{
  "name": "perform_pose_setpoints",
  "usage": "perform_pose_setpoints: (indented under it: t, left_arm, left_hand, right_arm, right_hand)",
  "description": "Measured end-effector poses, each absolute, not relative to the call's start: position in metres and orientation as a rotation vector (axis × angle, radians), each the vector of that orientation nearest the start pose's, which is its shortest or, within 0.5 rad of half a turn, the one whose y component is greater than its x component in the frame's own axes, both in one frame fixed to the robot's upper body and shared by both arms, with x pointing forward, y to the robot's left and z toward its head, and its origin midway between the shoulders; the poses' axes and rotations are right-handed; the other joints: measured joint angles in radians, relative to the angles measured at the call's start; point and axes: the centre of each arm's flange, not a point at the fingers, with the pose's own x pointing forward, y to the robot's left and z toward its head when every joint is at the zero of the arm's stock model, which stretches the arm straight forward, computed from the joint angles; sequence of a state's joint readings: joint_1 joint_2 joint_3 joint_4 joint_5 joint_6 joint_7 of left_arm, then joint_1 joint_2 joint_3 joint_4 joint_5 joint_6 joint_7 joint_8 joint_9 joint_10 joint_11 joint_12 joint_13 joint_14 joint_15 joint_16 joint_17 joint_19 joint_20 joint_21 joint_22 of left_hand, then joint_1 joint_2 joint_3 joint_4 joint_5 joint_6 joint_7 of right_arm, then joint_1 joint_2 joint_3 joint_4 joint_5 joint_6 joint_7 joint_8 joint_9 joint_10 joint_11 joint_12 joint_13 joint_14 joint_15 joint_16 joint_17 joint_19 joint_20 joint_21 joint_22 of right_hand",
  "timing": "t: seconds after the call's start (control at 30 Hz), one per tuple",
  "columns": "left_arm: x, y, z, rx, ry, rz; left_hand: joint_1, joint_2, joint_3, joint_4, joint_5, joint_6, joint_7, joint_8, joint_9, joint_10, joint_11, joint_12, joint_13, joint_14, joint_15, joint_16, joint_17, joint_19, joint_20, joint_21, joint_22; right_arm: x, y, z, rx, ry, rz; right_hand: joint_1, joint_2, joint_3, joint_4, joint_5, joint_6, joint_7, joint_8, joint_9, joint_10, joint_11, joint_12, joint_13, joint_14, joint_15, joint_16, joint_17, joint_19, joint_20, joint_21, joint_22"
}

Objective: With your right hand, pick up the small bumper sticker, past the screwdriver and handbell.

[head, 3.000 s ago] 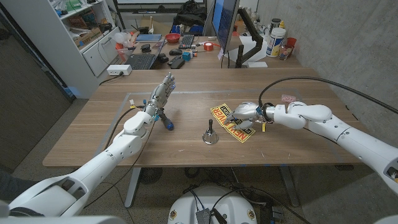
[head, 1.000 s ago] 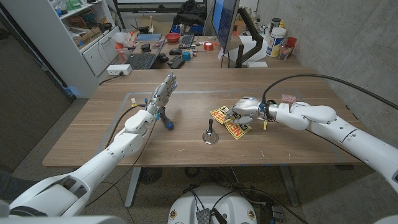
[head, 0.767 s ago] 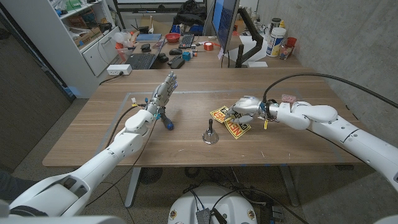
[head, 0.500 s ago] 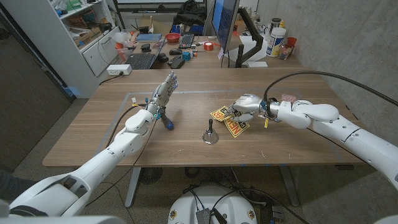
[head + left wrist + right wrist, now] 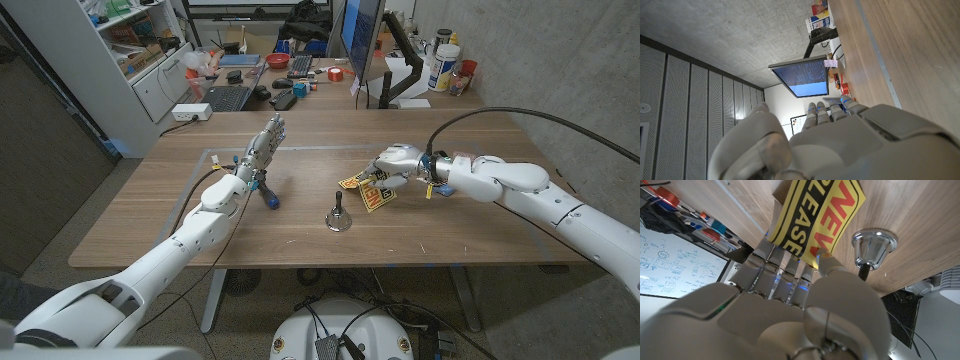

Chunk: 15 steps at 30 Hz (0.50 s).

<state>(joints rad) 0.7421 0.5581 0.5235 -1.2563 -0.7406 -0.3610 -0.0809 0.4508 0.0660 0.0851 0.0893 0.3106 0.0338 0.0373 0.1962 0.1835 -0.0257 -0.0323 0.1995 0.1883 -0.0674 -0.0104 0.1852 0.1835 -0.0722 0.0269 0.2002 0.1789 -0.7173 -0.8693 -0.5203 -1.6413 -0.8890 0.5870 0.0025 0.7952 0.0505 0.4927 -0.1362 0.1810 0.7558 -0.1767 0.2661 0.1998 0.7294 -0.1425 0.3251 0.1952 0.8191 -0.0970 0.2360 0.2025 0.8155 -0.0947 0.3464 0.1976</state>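
Sticker (image 5: 368, 190) is pinched in the right hand (image 5: 392, 165), right of the middle, hanging tilted above the desk (image 5: 300, 235), just past the handbell (image 5: 339, 213). Left hand (image 5: 262, 148) stands up, fingers spread, holding nothing, by the screwdriver (image 5: 265, 192).

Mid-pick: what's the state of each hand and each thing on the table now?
Right hand: grips the sticker.
Sticker: lifted and tilted, hanging from the fingers.
Handbell: upright on the table, untouched.
Screwdriver: lying on the table.
Left hand: raised, fingers apart, holding nothing.
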Motion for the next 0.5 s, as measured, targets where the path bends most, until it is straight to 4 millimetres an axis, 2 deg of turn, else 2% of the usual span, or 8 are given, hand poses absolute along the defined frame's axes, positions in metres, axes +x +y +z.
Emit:
perform_pose_setpoints:
  t: [0.5]
  left_arm:
    - [0.658, 0.265, -0.009, -0.014, -0.632, -0.323]
  left_hand:
    - [0.0, 0.0, -0.004, 0.005, 0.0, 0.0, 0.0, 0.0, 0.0, 0.0, 0.0, 0.0, 0.0, 0.0, 0.0, 0.0, 0.0, 0.0, 0.0, 0.0, 0.0]
  right_arm:
    - [0.558, -0.203, 0.023, -1.886, -1.1, 0.373]
  right_hand:
    - [-0.012, 0.012, 0.004, 0.004, 0.0, 0.006, -0.005, -0.004, 0.0, 0.001, 0.001, 0.0, 0.0, 0.001, -0.001, 0.0, 0.0, 0.0, 0.0, 0.0, 0.0]
